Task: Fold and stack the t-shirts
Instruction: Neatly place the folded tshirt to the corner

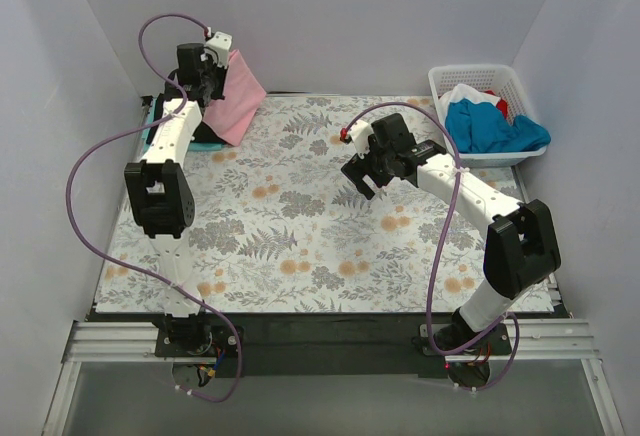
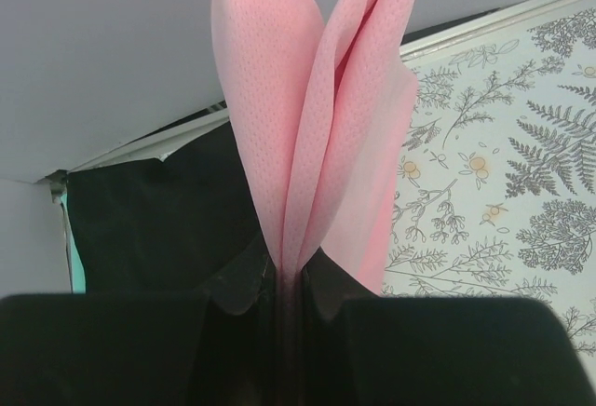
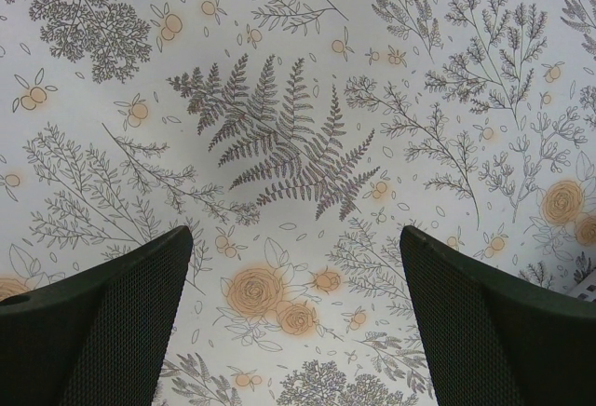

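My left gripper is at the far left corner, shut on the pink t-shirt, which hangs folded from it down to the table. In the left wrist view the pink cloth rises from between the closed jaws. Under it lies a black t-shirt on a teal one. My right gripper is open and empty above the bare tablecloth at mid-table; its fingers stand wide apart. A blue t-shirt, with white and red cloth, lies in the basket.
A white lattice basket stands at the far right corner. The floral tablecloth covers the table. White walls close in the back and both sides. A purple cable loops off each arm.
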Tool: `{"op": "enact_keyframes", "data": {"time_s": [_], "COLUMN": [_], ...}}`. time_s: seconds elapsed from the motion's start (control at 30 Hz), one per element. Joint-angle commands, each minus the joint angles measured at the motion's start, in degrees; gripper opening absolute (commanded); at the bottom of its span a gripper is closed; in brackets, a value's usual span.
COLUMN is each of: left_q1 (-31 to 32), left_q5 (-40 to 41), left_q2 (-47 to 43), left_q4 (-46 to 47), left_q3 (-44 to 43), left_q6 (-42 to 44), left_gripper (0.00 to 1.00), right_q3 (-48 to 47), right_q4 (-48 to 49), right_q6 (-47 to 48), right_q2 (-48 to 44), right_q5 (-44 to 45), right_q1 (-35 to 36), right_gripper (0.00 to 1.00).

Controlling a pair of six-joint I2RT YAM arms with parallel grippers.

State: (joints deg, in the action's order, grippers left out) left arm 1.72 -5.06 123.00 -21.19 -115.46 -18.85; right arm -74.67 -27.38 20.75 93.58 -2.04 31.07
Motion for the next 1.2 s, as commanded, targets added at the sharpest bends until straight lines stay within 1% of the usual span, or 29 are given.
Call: {"op": "enact_keyframes", "data": {"time_s": [0.0,0.3,0.33,0.43,0.73,1.07,1.17], "left_q1": [-0.5,-1.6,-3.9,-5.2,-8.7,-11.9,-13.0], "left_q5": [0.8,1.6,1.5,1.4,0.5,-0.7,-1.2], "left_q2": [-5.8,-4.9,-4.5,-3.6,4.1,10.2,10.3], "left_q4": [2.5,3.0,3.3,4.1,6.1,11.4,14.5], "left_q3": [-0.6,0.5,0.6,0.1,-3.5,-5.1,-3.5], "left_q6": [0.8,2.2,2.1,2.4,3.4,6.4,7.7], "left_gripper": [0.0,0.0,0.0,0.0,0.0,0.0,0.0], "right_q3": [-2.2,-2.9,-2.9,-3.1,-4.2,-4.8,-4.8], "right_q4": [-0.8,-1.5,-1.5,-1.7,-2.7,-3.7,-3.7], "right_q6": [-0.6,-0.6,-0.7,-0.9,-0.8,-0.8,-0.9], "right_q2": [-2.1,-1.6,-1.5,-1.1,1.2,3.2,3.6], "right_q5": [0.2,-0.1,-0.1,-0.2,0.5,0.6,0.5], "right_q1": [-0.4,-0.3,-0.3,-0.3,-0.4,-0.3,-0.4], "right_gripper": [0.98,0.99,0.98,0.98,0.98,0.98,0.98]}}
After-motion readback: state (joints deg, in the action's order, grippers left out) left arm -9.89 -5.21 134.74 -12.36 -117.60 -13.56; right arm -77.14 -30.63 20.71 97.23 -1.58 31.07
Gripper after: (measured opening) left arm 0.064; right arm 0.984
